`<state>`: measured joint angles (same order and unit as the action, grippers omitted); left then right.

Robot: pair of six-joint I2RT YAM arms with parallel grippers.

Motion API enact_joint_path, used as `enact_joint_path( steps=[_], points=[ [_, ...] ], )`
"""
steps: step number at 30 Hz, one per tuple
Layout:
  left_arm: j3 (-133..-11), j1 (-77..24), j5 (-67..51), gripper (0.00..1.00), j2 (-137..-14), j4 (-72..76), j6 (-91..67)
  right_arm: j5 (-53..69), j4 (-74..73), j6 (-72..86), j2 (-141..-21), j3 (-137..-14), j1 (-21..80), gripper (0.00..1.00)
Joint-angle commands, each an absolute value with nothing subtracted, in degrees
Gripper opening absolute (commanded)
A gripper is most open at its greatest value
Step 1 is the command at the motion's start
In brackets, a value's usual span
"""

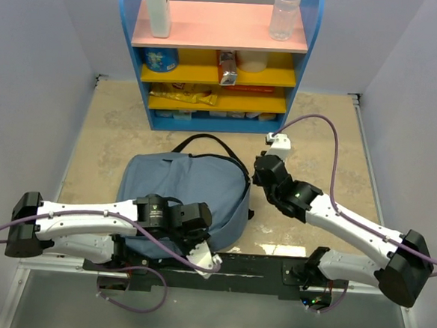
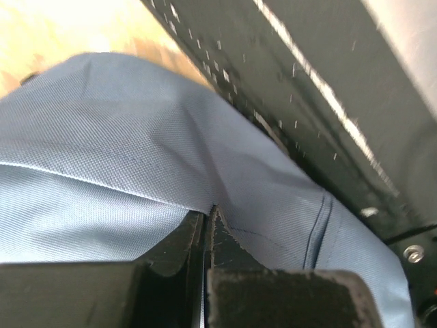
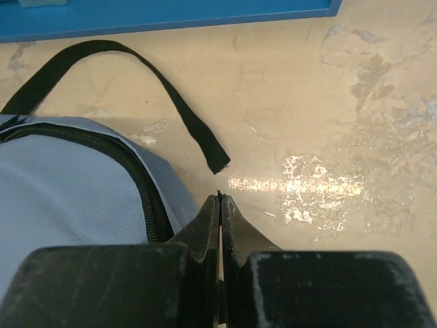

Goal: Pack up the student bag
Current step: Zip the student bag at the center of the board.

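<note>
The left gripper (image 2: pixel 209 209) pinches student bag (image 1: pixel 178 185) — right gripper (image 3: pixel 220 199) closed beside it.

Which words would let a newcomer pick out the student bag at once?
Find the blue shelf unit at the back; the student bag lies on the table right in front of it. It is the one large, soft, slate-blue fabric thing, with a black strap looping toward the shelf, unlike the small goods on the shelves.

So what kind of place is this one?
Probably a lab test cell: plain walls boxing in a beige table, a small blue shelf stocked with snacks, and a student bag laid out.
</note>
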<state>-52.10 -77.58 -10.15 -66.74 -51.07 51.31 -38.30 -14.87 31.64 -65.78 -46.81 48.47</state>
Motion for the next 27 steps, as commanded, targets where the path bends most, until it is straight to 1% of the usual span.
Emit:
enact_joint_path(
  steps=[1, 2, 5, 6, 7, 9, 10, 11, 12, 13, 14, 16, 17, 18, 19, 20, 21, 22, 23, 25, 27],
  points=[
    [-44.9, -77.3, -8.7, 0.00, -63.4, -67.1, 55.2, -46.9, -7.1, 26.0, -64.1, -51.2, 45.4, 0.00],
    [-44.4, -77.3, -5.2, 0.02, -62.5, -67.1, 55.5, -47.2, -8.9, 26.6, -63.7, -51.3, 45.4, 0.00],
    [-44.5, -76.3, -0.2, 0.04, -58.5, -66.4, 58.4, -48.4, -14.0, 30.6, -60.0, -50.6, 45.4, 0.00],
    [-44.7, -75.4, 1.3, 0.03, -57.3, -65.1, 59.5, -48.1, -15.3, 32.2, -58.9, -50.1, 45.4, 0.00],
    [-44.6, -72.2, 2.0, 0.03, -55.7, -64.0, 62.5, -47.6, -16.2, 33.0, -56.5, -49.6, 45.4, 0.00],
    [-44.3, -68.0, 3.7, 0.09, -55.5, -60.8, 65.3, -45.2, -18.5, 34.9, -54.4, -47.6, 45.5, 0.00],
    [-44.0, -64.0, 4.5, 0.11, -55.8, -59.5, 66.9, -44.1, -19.6, 35.5, -52.8, -47.2, 45.6, 0.00],
    [-44.3, -61.8, 4.7, 0.17, -56.3, -58.5, 67.5, -43.0, -21.3, 35.9, -52.3, -46.6, 46.0, 0.00],
    [-44.8, -59.5, 4.0, 0.19, -56.9, -57.4, 67.9, -41.3, -22.3, 37.2, -51.8, -46.4, 46.4, 0.00],
    [-46.4, -55.0, 3.2, 0.22, -58.1, -57.3, 68.5, -40.5, -23.1, 37.7, -51.3, -46.1, 47.0, 0.00],
    [-47.4, -52.8, 1.4, 0.27, -58.8, -58.0, 68.7, -39.4, -23.9, 38.2, -50.7, -45.9, 49.0, 0.00],
    [-51.3, -48.8, 0.3, 0.34, -60.9, -59.5, 67.0, -37.7, -24.3, 40.2, -50.7, -45.4, 52.5, 0.00],
    [-53.3, -48.3, -3.7, 0.42, -61.4, -62.5, 65.6, -37.5, -24.7, 41.1, -51.6, -45.6, 56.7, 0.00],
    [-55.7, -48.4, -5.8, 0.47, -62.0, -63.8, 63.7, -37.3, -25.0, 43.0, -52.1, -45.7, 58.8, 0.00],
    [-62.2, -48.3, -8.4, 0.59, -63.7, -65.0, 59.9, -37.0, -25.7, 43.9, -53.0, -46.2, 60.7, 0.00],
    [-66.1, -48.3, -13.7, 0.65, -64.9, -67.9, 58.0, -37.0, -25.8, 45.0, -54.3, -46.5, 64.3, 0.00],
    [-70.3, -48.4, -16.4, 0.73, -66.3, -68.9, 56.1, -37.0, -25.8, 46.7, -54.9, -46.7, 65.9, 0.00],
    [-78.2, -48.4, -19.1, 0.97, -69.6, -69.7, 52.0, -36.8, -25.4, 47.4, -55.4, -46.9, 67.3, 0.00],
    [-81.4, -48.5, -23.8, 1.00, -71.2, -70.4, 50.0, -36.7, -25.1, 48.7, -55.7, -47.0, 69.3, 0.00],
    [-86.2, -48.9, -27.3, 1.00, -74.9, -70.1, 45.6, -36.7, -24.6, 49.5, -56.8, -47.3, 70.7, 0.00],
    [-85.4, -50.8, -28.9, 1.00, -76.0, -65.6, 41.9, -37.7, -25.1, 50.8, -56.9, -47.6, 71.8, 0.00]
  ],
)
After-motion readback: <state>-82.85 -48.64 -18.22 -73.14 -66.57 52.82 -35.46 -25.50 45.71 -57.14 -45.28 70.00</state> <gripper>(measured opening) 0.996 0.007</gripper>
